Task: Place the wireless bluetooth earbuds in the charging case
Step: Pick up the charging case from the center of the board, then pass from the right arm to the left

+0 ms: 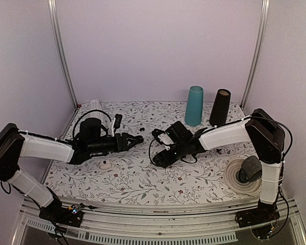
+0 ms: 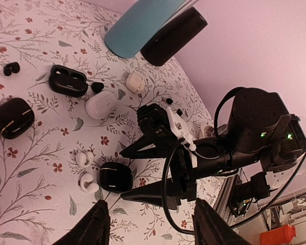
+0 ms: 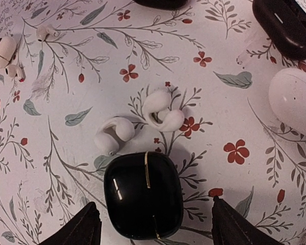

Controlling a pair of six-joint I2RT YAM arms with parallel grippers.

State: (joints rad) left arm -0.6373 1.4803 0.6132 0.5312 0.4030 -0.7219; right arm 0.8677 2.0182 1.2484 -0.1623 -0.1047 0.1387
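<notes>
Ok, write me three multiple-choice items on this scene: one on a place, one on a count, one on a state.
1. Where do the two white earbuds lie relative to the closed black case?
A. inside it
B. beside it, outside
C. on top of it

2. How many tall cups stand at the back?
A. one
B. four
C. two

3. How do the jaws of the right gripper stand?
A. open, holding nothing
B. shut on the case
C. shut on an earbud

Answers:
1 B: both earbuds lie on the cloth next to the shut lid.
2 C: a teal cup and a black cup stand side by side.
3 A: the fingertips sit wide apart on either side of the case.
</notes>
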